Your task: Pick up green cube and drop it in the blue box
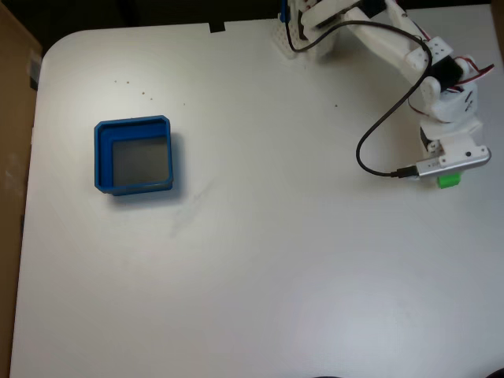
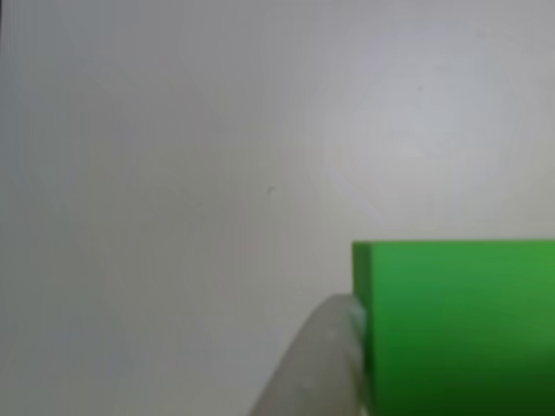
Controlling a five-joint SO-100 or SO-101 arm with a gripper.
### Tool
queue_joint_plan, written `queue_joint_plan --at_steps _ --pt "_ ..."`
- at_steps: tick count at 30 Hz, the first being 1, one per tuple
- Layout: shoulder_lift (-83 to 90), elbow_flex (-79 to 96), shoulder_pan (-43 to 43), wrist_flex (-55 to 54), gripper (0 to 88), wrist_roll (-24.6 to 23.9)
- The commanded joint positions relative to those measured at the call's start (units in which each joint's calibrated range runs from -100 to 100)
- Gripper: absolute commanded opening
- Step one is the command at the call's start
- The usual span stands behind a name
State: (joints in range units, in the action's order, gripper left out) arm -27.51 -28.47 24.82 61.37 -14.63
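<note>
The green cube (image 1: 449, 180) is held above the table near its right edge in the fixed view, mostly covered by the white arm's gripper (image 1: 447, 173), which grips it. In the other view the cube (image 2: 455, 329) looms large at the bottom right, and one pale fingertip (image 2: 323, 364) rests against its left face. The other finger is out of frame, but the jaws are closed on the cube. The blue box (image 1: 101, 153), with a grey floor and nothing in it, sits far off at the table's left.
A black cable (image 1: 364, 150) loops from the arm's wrist over the table. The arm's base (image 1: 303, 31) stands at the back edge. Bare white tabletop (image 1: 276, 205) stretches between cube and box. A brown board (image 1: 12, 118) borders the left side.
</note>
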Motion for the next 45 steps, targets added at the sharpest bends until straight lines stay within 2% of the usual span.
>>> queue_joint_plan --at_steps 1,4,10,14,30,45 --pt "7.3 -2.6 -1.8 0.5 0.5 0.4" --pt "9.1 -2.6 -2.9 0.5 0.5 2.7" --pt "13.0 -2.6 -6.1 0.5 0.5 11.7" --pt "15.3 -2.6 -9.4 0.5 0.5 15.0" --pt "17.4 -2.4 -31.9 0.5 0.5 15.4" --pt "17.0 -2.3 -43.2 0.5 0.5 15.4"
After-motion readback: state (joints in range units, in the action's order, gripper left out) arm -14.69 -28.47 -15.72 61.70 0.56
